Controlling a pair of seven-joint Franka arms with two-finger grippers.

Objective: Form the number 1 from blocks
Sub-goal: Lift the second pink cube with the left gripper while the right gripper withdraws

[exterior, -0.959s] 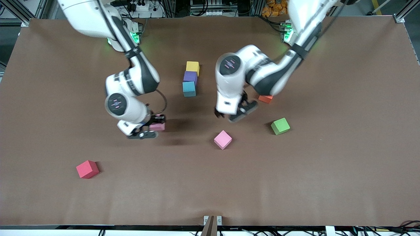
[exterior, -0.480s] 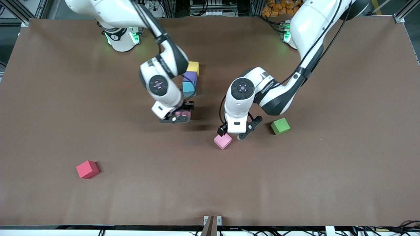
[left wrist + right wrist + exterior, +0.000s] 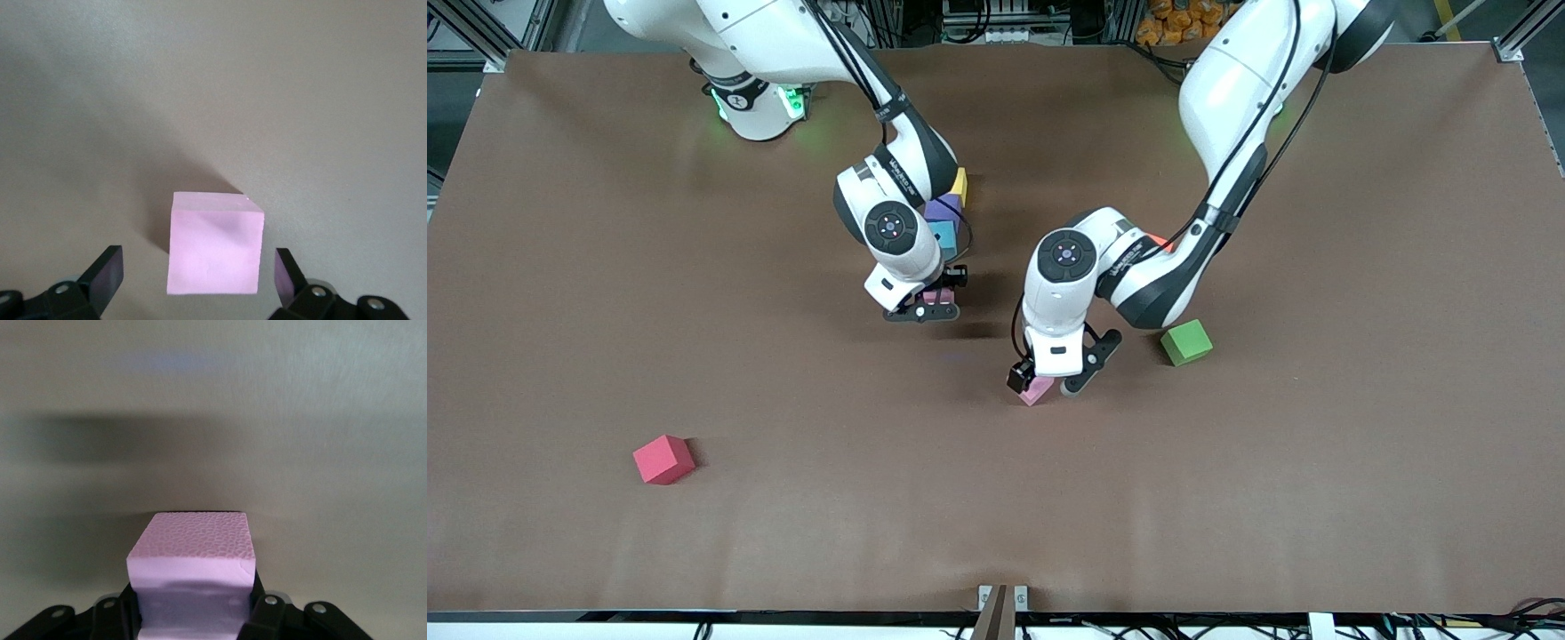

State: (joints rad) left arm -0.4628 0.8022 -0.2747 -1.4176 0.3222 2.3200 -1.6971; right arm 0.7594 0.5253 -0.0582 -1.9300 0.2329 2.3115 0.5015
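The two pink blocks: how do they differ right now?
The pink block in the right hand is clamped between its fingers, just below the blue block; the other pink block lies on the table between the open fingers of the left hand, not gripped. The first is mostly hidden from the front; the second peeks out. Both are same-sized pink cubes.

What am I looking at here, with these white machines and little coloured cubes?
Two robot arms work at a brown table, seen from a high camera facing them; the close-ups come from cameras on their wrists. The right gripper holds a pink cube just in front of a short row of yellow, purple and light blue cubes. The left gripper is open around a second pink cube on the table. Red, green and orange cubes lie apart.
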